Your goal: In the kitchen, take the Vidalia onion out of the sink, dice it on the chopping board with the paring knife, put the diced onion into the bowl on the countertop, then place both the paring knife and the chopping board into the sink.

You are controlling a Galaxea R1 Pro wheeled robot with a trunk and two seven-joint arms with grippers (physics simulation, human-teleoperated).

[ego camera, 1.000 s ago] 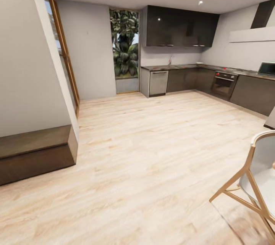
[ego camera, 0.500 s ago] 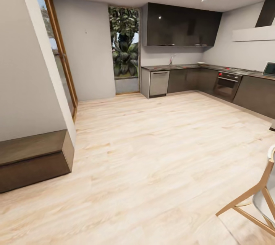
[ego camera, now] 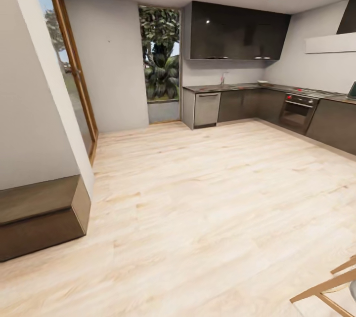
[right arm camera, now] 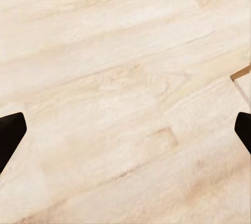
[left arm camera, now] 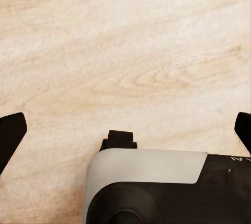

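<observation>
Distant kitchen tabletop (ego camera: 237, 87) across wood floor (ego camera: 198, 198); both end effectors (left arm camera: 125, 130) (right arm camera: 125, 130) spread open, empty; onion unseen, likely small, firm, slippery.

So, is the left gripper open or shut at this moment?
Open. In the left wrist view, the left gripper has its two dark fingertips far apart, with bare wooden floor between them.

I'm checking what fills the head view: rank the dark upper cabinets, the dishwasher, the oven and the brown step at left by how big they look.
1. Brown step, though nearness to the camera inflates it.
2. Dark upper cabinets.
3. Dishwasher and oven: they look about alike, so I won't rank them.
</observation>
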